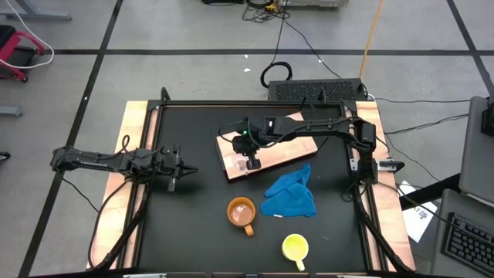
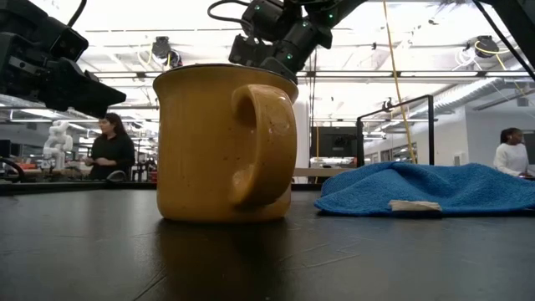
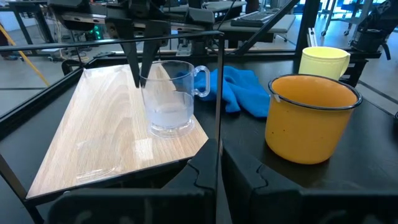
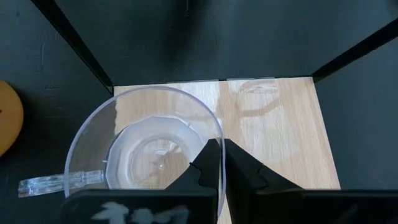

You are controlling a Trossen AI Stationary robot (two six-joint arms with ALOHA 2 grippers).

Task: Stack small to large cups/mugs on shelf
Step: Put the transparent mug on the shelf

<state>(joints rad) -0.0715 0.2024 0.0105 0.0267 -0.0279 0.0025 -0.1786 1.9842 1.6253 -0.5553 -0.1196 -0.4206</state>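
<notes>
Gripping the rim of the clear glass cup [image 4: 140,149] with the right end effector [image 4: 219,165], fingers clenched on the wall, cup standing upright on the wooden shelf [image 1: 266,147] near its 7 o'clock corner. Left end effector [image 1: 184,172] pinched shut on nothing, parked at 9 o'clock over the table [image 1: 193,224], well apart from the shelf. Orange mug [image 1: 241,213] at 6 o'clock off the shelf, yellow mug [image 1: 296,248] further toward 5 o'clock, blue cloth [image 1: 292,194] between the yellow mug and the shelf.

Risks, judged only: rim pinch on smooth glass likely to slip or tip the cup on lifting; cup near the board edge, so a sideways nudge could push it off. Handles may foul nesting.
</notes>
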